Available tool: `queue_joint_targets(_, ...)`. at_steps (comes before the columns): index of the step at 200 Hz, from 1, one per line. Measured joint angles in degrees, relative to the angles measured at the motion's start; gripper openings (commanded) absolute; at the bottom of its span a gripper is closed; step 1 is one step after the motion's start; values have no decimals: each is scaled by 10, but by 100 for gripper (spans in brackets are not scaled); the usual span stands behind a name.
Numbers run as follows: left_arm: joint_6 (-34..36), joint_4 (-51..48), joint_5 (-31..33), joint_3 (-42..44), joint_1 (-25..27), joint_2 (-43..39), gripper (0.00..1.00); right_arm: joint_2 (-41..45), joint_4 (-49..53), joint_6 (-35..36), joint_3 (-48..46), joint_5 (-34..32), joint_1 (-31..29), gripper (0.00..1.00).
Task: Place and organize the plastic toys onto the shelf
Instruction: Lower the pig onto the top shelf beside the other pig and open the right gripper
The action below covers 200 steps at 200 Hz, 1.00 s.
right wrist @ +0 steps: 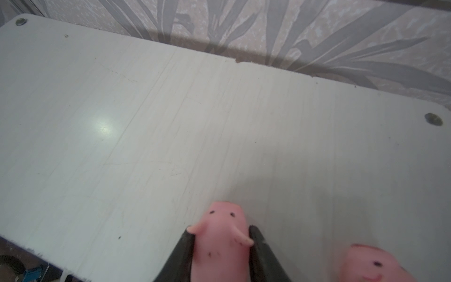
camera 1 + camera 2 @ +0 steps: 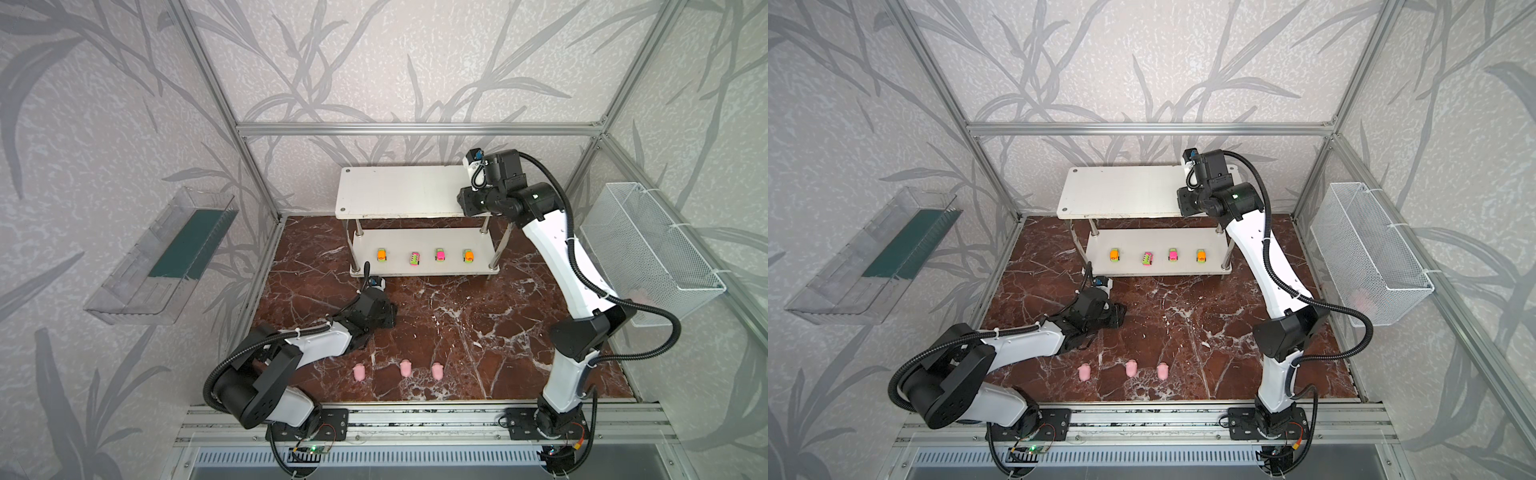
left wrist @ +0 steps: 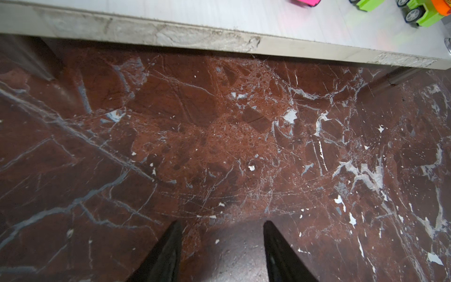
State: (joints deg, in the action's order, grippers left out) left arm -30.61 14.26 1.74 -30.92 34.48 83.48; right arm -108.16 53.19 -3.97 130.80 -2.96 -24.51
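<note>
The white two-tier shelf stands at the back. Several toy cars line its lower tier, from an orange one to another orange one. My right gripper is over the top tier's right end, opening around a pink pig figurine. Another pig lies beside it on the tier. Three pigs sit in a row on the front floor. My left gripper hovers open and empty over the floor, just before the lower tier.
The floor is red-brown marble. A clear plastic tray hangs on the left wall. On the right wall hangs a white wire basket, with a faint pink shape showing through its mesh. Chrome shelf posts stand at the corners.
</note>
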Motion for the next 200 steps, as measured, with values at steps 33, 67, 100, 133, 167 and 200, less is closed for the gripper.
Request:
queue_joint_targets(33, 0, 2, -2, 0, -1, 2, 53, -10, 8, 0, 15, 0, 2, 40)
queue_joint_targets(67, 0, 5, -3, 0, -1, 6, 53, -12, 13, 0, 20, -1, 2, 47)
queue_joint_targets(100, 0, 7, -3, 0, -2, 7, 53, -12, 16, 0, 29, -1, 3, 53)
queue_joint_targets(133, 0, 8, -4, 0, -4, 10, 53, -13, 21, 2, 51, 0, 3, 57)
queue_joint_targets(167, 0, 8, -4, -2, -4, 12, 53, -16, 24, 7, 103, 3, 3, 59)
queue_joint_targets(200, 0, 9, -4, -6, -4, 12, 53, -7, 3, 10, 106, 14, 5, 59)
